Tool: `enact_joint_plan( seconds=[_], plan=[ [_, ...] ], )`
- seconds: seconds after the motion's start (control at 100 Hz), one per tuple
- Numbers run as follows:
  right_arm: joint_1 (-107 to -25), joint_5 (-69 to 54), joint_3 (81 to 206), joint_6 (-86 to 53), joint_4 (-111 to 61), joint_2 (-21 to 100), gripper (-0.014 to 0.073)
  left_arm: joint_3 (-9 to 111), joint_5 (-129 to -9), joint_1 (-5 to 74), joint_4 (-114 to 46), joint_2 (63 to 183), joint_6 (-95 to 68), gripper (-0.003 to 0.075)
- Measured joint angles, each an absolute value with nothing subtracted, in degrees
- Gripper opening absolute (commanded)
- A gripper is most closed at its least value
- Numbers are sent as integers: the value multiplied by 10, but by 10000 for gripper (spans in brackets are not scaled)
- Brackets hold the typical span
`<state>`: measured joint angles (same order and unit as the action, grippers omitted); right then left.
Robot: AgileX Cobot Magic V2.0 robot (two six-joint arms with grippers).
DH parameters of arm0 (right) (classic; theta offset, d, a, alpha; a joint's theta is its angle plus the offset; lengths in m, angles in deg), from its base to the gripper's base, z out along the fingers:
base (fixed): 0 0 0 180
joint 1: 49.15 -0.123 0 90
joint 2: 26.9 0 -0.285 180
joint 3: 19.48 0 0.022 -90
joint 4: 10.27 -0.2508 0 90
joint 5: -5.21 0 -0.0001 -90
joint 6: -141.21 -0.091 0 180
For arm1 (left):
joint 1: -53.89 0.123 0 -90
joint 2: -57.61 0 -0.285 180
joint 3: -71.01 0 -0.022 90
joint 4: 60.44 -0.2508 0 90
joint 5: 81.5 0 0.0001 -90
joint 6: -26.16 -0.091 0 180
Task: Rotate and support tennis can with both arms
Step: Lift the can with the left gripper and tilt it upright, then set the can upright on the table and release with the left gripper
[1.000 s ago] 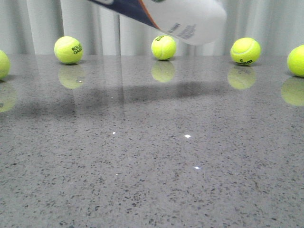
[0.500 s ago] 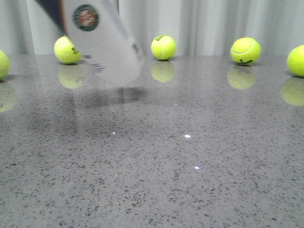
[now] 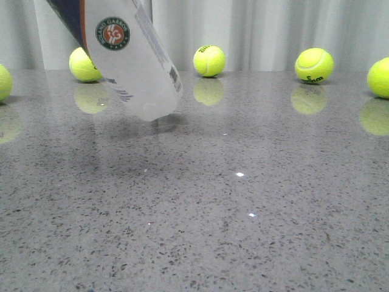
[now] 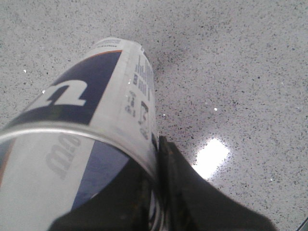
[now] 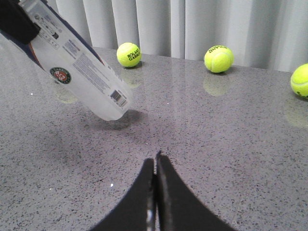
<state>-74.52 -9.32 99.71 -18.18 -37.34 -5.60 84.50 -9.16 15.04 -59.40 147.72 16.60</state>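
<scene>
Front view: the can (image 3: 130, 61) hangs tilted at the upper left of the frame, its top running out past the upper edge, its pale closed base lowest and just above the table (image 3: 243, 213), with a soft shadow beneath it. The round emblem faces the camera. Five balls line the far edge before the curtain; one (image 3: 82, 64) sits partly hidden behind the can, another (image 3: 209, 60) stands clear at centre. No gripper shows here.

Left wrist view: the can fills the left half of the frame, navy label uppermost, silver rim nearest the lens. The left gripper (image 4: 159, 192) is clamped on the can near that rim; one dark finger (image 4: 180, 185) presses the wall at lower centre, while the other is hidden behind the plastic.

Right wrist view: the can slants across the upper left of the frame, base pointing down toward the centre, a dark part of the left arm showing at the top left corner. The right gripper (image 5: 155, 192) sits at bottom centre with its fingers pressed together on nothing, well apart from the can.

The rotation looks well along, with the supporting touch not yet made. To do that well, the right gripper would likely need to part its fingers or offer a flat side, come in under the low base rather than against the slick wall, and meet it gently so the can does not twist in the left grip or clip the table.
</scene>
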Motion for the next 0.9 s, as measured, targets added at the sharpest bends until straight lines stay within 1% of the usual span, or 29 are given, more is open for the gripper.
enact_joint_plan(
  seconds=[0.13,0.18,0.28,0.33,0.43,0.47,0.52,0.58,0.9],
  plan=[
    [-745,-93,997,-182,-373,-56,-61,845,-92,150,-594,1484,166,-13],
    [-745,-93,997,-182,-373,-56,-61,845,-92,150,-594,1486,166,12],
    [-745,-93,997,-182,-373,-56,-61,854,-92,150,-593,1491,166,121],
    [-745,-93,997,-182,-373,-56,-61,858,-92,150,-592,1492,166,203],
    [-745,-93,997,-182,-373,-56,-61,869,-92,150,-590,1497,166,342],
    [-745,-93,997,-182,-373,-56,-61,876,-92,150,-589,1501,166,384],
    [-745,-93,997,-182,-373,-56,-61,885,-92,150,-589,1508,166,413],
    [-745,-93,997,-182,-373,-56,-61,899,-92,152,-589,1519,166,426],
    [-745,-93,997,-182,-373,-56,-61,1004,-92,184,-594,1606,166,425]
  ],
)
